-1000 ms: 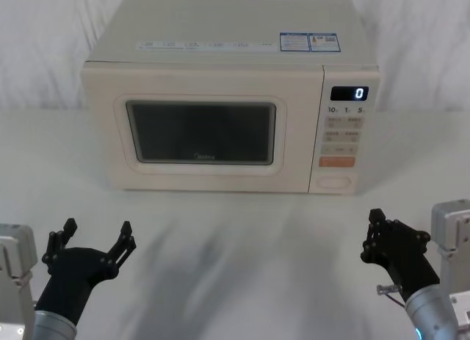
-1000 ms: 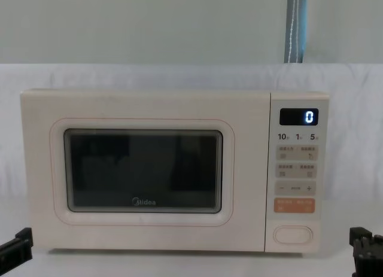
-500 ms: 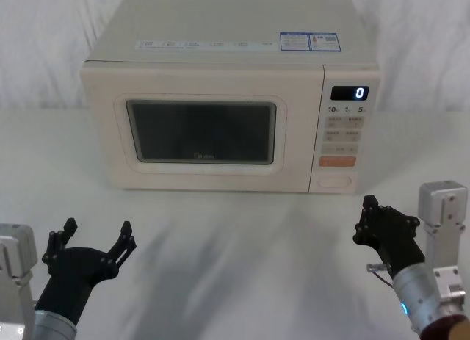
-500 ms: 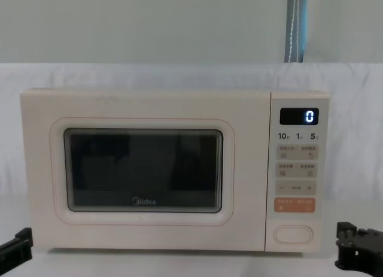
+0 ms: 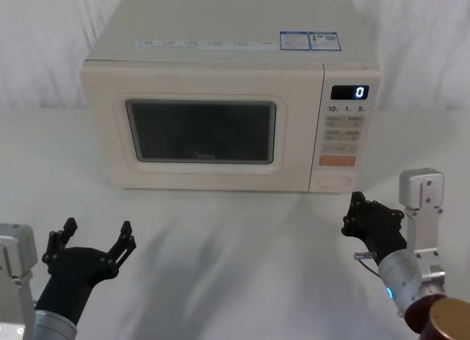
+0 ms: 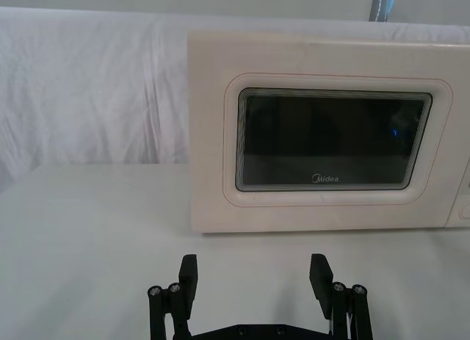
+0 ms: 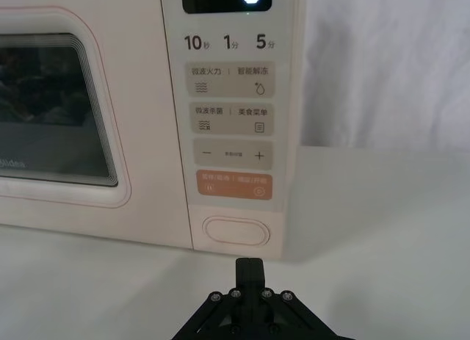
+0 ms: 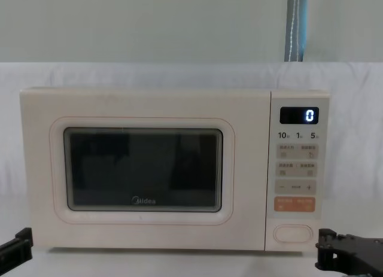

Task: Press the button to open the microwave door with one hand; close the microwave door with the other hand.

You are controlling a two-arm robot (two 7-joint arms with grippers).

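**Right gripper near the door button, door shut**

The microwave (image 5: 220,98) stands toward the far side of a white-draped table (image 5: 242,259), its front facing the robot. A broad bare band of cloth runs along the near side between its front edge and both grippers, and open cloth lies to its left and right. The microwave door (image 5: 202,131) sits flush with the cabinet, closed, its dark window facing forward. On the right-hand control panel, the button (image 7: 235,231) is the lowest control, a cream pill shape just under the orange rectangular button (image 7: 234,186); the display (image 8: 299,116) at the top reads 0.

White cloth covers the table and hangs as a backdrop behind the microwave; in the chest view a pale wall rises above it, with a blue-grey strip (image 8: 295,26) hanging at the upper right.

The right gripper (image 5: 355,216) is stretched forward at the near right, low over the table, just near of the panel's bottom corner and apart from it. In its wrist view its fingers (image 7: 249,270) are pressed together into one tip, aimed just below the button. The left gripper (image 5: 95,233) rests at the near left, well apart from the microwave, its jaws spread wide and holding nothing.
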